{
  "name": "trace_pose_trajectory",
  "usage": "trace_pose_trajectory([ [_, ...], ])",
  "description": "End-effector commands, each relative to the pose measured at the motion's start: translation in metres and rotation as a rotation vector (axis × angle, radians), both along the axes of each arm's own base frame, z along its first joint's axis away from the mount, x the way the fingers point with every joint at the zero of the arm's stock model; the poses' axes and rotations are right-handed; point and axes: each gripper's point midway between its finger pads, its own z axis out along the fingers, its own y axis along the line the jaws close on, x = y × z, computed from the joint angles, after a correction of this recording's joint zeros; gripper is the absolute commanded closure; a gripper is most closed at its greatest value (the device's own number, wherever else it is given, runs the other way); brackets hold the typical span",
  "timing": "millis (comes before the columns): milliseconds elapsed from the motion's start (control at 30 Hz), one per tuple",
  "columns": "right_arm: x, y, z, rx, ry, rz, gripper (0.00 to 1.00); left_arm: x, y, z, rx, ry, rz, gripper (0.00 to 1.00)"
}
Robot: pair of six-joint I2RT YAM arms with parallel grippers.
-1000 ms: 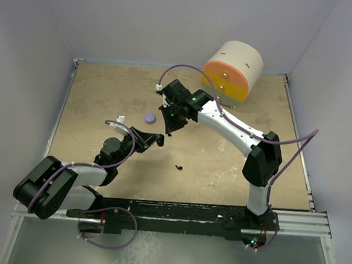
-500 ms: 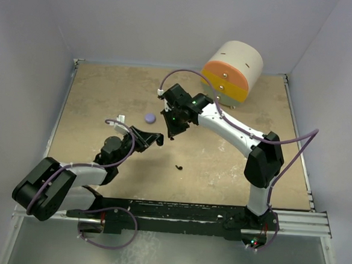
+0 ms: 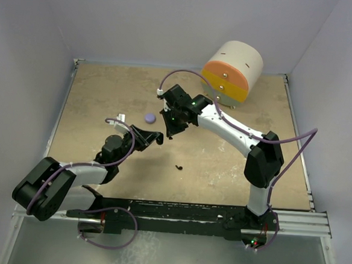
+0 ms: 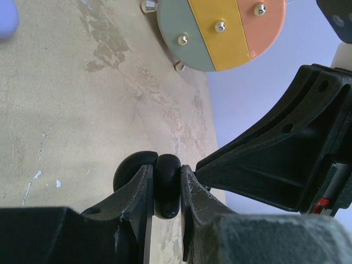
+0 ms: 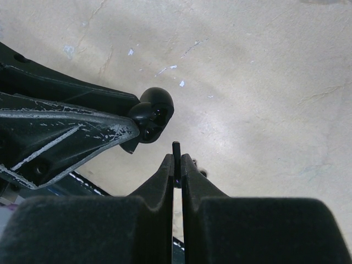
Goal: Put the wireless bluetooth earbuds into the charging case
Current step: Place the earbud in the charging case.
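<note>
Right gripper [image 5: 176, 159] pinched black earbud [image 5: 176, 147] by stem | left gripper [image 4: 164, 171] clamped charging case [image 5: 153, 114] | I saw case just beyond stem tip, slightly left

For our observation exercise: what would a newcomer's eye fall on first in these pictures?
The cream drum with its orange-and-yellow face stands at the far edge of the table. Nearer the middle, the left gripper clamps a glossy black charging case, and the right gripper pinches a thin black earbud stem close by.
</note>
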Motion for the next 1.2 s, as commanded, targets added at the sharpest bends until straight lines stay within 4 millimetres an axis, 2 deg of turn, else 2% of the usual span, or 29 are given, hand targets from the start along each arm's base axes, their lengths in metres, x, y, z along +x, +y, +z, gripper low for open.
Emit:
trace_pose_trajectory([
  [0, 0.000, 0.005, 0.014, 0.048, -0.029, 0.026, 1.00, 0.009, -0.006, 0.025, -0.025, -0.078, -0.002, 1.00],
  [433, -0.001, 0.013, 0.005, 0.062, -0.017, 0.050, 1.00, 0.013, -0.008, 0.025, -0.032, -0.081, -0.004, 1.00],
  [1167, -0.003, 0.013, -0.006, 0.058, -0.008, 0.058, 1.00, 0.014, -0.011, 0.033, -0.046, -0.094, -0.010, 1.00],
])
